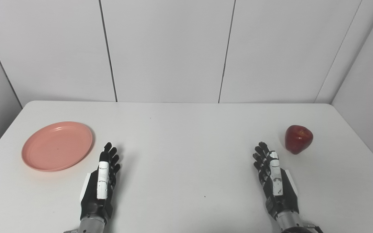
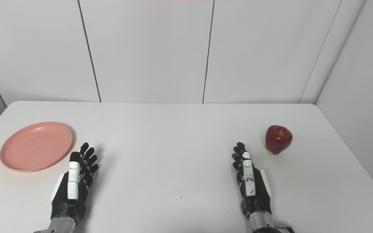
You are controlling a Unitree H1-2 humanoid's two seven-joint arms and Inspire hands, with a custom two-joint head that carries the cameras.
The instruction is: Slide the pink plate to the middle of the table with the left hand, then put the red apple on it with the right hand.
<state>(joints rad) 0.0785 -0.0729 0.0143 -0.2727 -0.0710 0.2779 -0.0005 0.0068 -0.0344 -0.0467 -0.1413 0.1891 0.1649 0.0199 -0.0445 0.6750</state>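
A pink plate [image 1: 57, 145] lies empty on the left part of the white table [image 1: 186, 152]. A red apple [image 1: 298, 139] stands on the table at the right. My left hand [image 1: 101, 181] rests low over the table just right of the plate's near edge, fingers stretched out and apart, holding nothing. My right hand [image 1: 274, 181] sits near the front right, a little left of and nearer than the apple, also open and empty. Neither hand touches its object.
White wall panels [image 1: 173, 48] rise behind the table's far edge, and a wall [image 1: 367, 81] runs close along its right side. The table's left and right edges slant inward toward the back.
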